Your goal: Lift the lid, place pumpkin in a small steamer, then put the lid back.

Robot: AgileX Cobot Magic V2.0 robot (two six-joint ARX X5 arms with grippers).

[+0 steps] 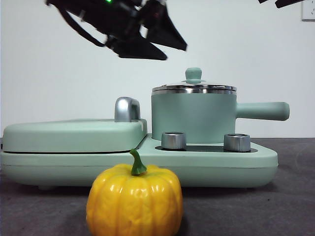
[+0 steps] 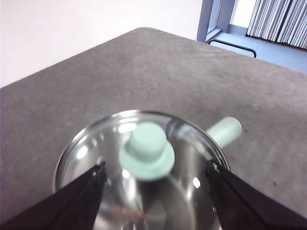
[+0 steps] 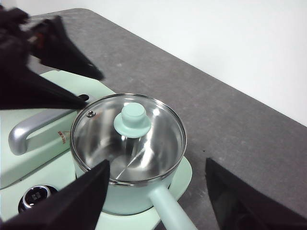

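From the front, the pumpkin sits on the grey table right up close, untouched, before the mint-green cooker base. Behind it the small steamer stands on that base with the lid seated flat on its rim, the handle running off to one side. A black gripper hangs high in the air, above and to the side of the pot, clear of the knob. Through the left wrist camera, that is the left gripper: its jaws are spread wide with nothing between them, and the lid's knob lies roughly midway in the gap, somewhat blurred. The right wrist camera shows the right gripper also wide open and empty, held back beyond the pot's handle, with the left arm's dark jaws above the flat grill cover. I'd judge the job barely begun: the lid must come off first. To do it well, the left gripper should come straight down centred on the knob, close under its flared cap, and lift level so the pot isn't dragged.
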